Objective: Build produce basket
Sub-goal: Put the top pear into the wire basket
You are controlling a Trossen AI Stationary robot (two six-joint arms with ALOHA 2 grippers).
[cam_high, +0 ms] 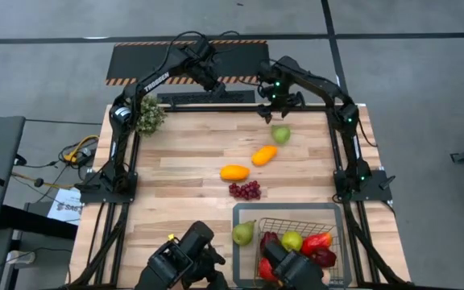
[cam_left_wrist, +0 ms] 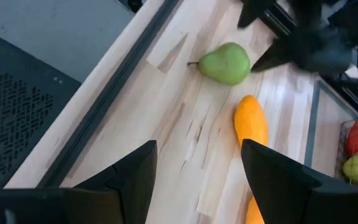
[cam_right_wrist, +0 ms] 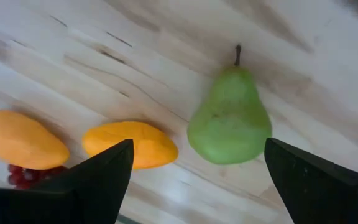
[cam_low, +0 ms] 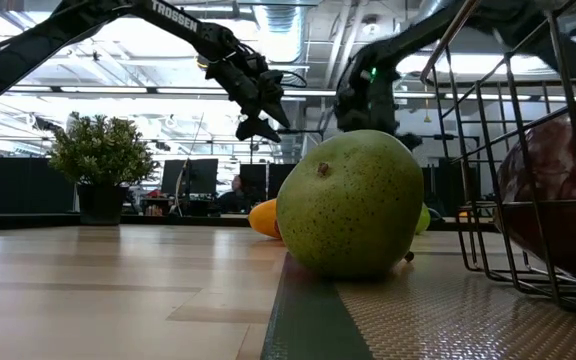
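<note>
Light was even and bright over my table (cam_high: 184, 161) from above, with only soft, short shadows under the fruit. At table height, ceiling lamps behind me glared white, leaving my arms as dark silhouettes; the near pear (cam_low: 350, 203) was sharp, while the basket wire (cam_low: 508, 150) beside it and the far room were soft. Past my left fingers (cam_left_wrist: 135, 177), which were blurred, the far pear (cam_left_wrist: 225, 62) showed a pale sheen, and my other arm was a smeared dark shape. Past my right fingers (cam_right_wrist: 104, 177), the same pear (cam_right_wrist: 230, 121) looked slightly soft, its shadow faint.
</note>
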